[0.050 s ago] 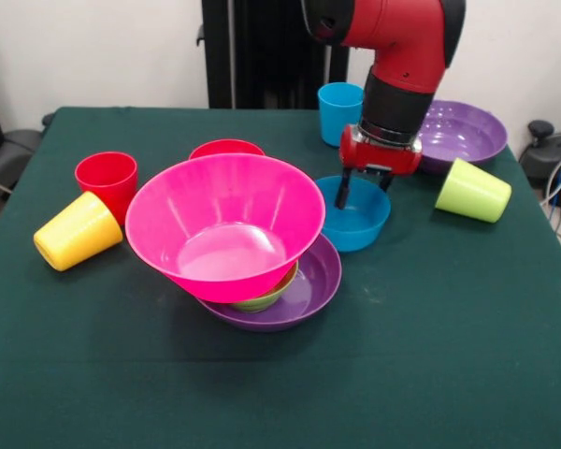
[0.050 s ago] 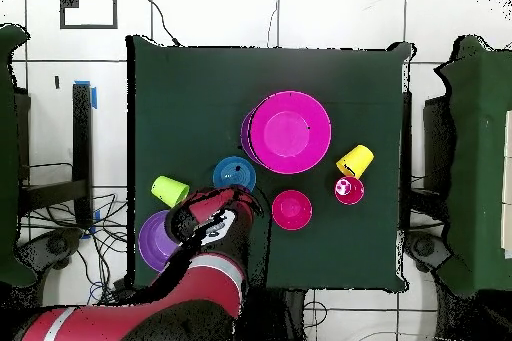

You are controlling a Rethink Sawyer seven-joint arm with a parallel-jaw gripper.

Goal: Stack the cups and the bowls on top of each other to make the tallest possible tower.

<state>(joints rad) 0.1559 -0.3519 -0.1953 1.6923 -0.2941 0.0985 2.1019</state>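
Blue medium bowl point(image 1: 355, 217) sits directly under the claw point(image 1: 364, 187), whose fully parted fingers straddle its far rim, gripping nothing yet; I'd close firmly on the rim, then lift straight up toward the pink bowl point(image 1: 226, 224)

One camera looked across the green table point(image 1: 421, 355) from its front edge, close and slightly downward. The other looked straight down from high above. Only the second covered the whole tabletop.
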